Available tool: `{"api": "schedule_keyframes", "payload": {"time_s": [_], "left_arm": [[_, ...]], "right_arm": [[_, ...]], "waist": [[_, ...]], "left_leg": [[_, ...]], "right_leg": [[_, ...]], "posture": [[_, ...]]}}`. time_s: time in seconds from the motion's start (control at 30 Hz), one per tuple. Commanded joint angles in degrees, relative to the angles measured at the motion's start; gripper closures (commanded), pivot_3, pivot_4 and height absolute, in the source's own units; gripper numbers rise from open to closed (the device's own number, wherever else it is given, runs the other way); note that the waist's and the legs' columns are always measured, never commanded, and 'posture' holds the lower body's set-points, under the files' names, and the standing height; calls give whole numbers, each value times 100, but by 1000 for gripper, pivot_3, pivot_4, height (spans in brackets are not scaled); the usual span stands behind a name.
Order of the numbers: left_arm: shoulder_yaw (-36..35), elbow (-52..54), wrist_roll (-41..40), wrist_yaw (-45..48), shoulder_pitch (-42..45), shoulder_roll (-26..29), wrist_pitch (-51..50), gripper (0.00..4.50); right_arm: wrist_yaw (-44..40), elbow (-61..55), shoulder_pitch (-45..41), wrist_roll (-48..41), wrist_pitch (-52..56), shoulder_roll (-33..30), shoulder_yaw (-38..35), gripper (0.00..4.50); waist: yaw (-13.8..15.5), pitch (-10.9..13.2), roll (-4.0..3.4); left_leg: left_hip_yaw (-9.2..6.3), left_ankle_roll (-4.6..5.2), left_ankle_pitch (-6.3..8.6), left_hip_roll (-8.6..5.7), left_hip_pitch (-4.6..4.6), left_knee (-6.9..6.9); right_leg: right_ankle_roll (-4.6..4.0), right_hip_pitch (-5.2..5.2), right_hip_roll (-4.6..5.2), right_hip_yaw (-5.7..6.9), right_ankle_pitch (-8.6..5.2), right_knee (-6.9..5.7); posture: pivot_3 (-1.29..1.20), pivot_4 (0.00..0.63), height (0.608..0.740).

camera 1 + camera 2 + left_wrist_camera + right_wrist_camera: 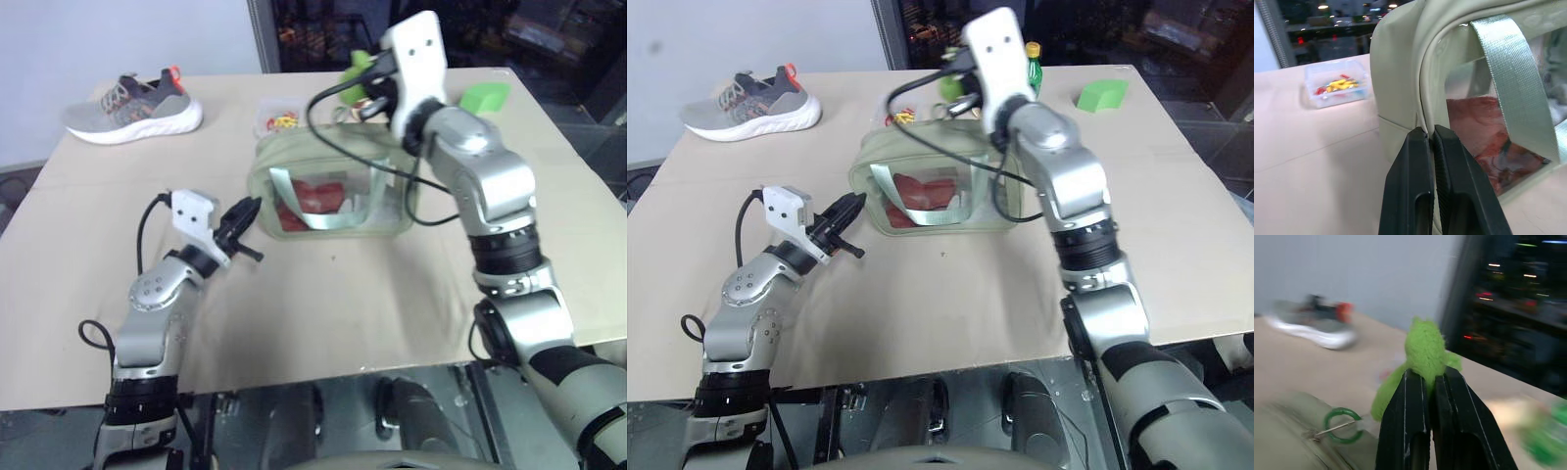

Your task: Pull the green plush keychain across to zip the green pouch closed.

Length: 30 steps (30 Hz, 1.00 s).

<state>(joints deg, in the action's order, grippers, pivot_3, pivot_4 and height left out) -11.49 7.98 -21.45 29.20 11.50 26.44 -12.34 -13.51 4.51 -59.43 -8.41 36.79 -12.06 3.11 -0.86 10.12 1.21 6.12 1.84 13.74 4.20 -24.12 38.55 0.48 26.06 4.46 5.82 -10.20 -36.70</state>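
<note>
Pouch: the green pouch (328,191) stands mid-table, soft sage fabric, clear glossy front, woven straps, reddish contents.
Keychain: the green plush keychain (1425,350), fuzzy and lime, sits above the pouch's top.
Right gripper (1426,377): fingers pinch the plush.
Left gripper (1428,134): fingers pressed together, at the pouch's left end seam.
Hidden: the right arm covers the zipper line.

Even, bright overhead light on the table (323,304), shadows soft and short. Dark background with small lamp glints. Right wrist view motion-blurred: shoe (1312,325) beyond the fingers (1410,431) smeared. Left wrist view sharp at the fingers (1415,186), clear box (1337,88) beyond soft.
</note>
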Motion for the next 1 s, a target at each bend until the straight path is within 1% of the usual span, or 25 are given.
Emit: {"api": "schedule_keyframes", "payload": {"time_s": [0.03,0.2,0.27,0.33,0.47,0.6,0.67,0.8,0.9,1.0], "left_arm": [[-214,-140,80,-242,-130,3,-124,4500],[-272,-111,16,-354,-31,-12,-164,4500],[-297,-60,-25,-400,8,-28,-222,4500],[-291,-10,-41,-429,15,-39,-270,4500],[-327,26,-86,-467,-2,-60,-354,4500],[-341,44,-120,-482,-2,-39,-402,4500],[-335,65,-120,-480,-5,-28,-423,4500],[-347,83,-114,-473,-15,-13,-450,4500],[-329,99,-105,-460,-24,-13,-453,4500],[-299,113,-92,-469,-25,-36,-446,4500]], "right_arm": [[344,-359,321,235,-148,-388,-512,4467],[607,-462,1103,372,-86,-695,-818,4467],[617,-509,1407,424,-106,-785,-776,4467],[619,-455,1871,499,-205,-808,-654,4467],[505,-159,2516,1057,-511,-1062,26,4467],[438,404,2702,1753,-1189,-1314,787,4467],[414,618,2736,2021,-1514,-1400,1051,4467],[416,1111,2692,2961,-2340,-1761,1788,4467],[387,1454,2584,3423,-2813,-1924,2096,4467],[368,1721,2479,3725,-3148,-1996,2222,4467]], "waist": [[-16,0,0],[-86,-1,-1],[-93,-1,-2],[-100,-1,-2],[-111,-2,-3],[-123,-5,-3],[-122,-6,-2],[-123,-7,-1],[-131,-11,3],[-131,-15,8]], "left_leg": [[3,0,0,2,6,-3],[18,-1,0,8,31,-13],[17,-1,-1,10,32,-13],[21,-1,-1,9,32,-13],[22,-1,-1,7,31,-13],[17,-1,-1,7,40,-12],[12,-1,-1,7,43,-12],[-2,-1,-1,7,42,-12],[-1,-1,-1,5,42,-12],[-3,-1,-1,6,45,-12]], "right_leg": [[4,-1,-3,-4,-2,0],[20,-3,-14,-25,-12,-8],[20,-4,-16,-25,-13,-9],[20,-4,-14,-29,-12,-8],[21,-5,-13,-31,-13,-4],[21,-7,-13,-36,-13,-7],[18,-12,-13,-32,-15,-7],[20,-12,-14,-34,-14,-6],[20,-12,-13,-38,-14,-4],[19,-13,-14,-36,-14,-5]], "posture": [[0,150,740],[0,150,740],[0,150,740],[0,150,740],[0,150,740],[0,150,740],[0,150,740],[0,150,740],[0,150,740],[0,150,740]]}}
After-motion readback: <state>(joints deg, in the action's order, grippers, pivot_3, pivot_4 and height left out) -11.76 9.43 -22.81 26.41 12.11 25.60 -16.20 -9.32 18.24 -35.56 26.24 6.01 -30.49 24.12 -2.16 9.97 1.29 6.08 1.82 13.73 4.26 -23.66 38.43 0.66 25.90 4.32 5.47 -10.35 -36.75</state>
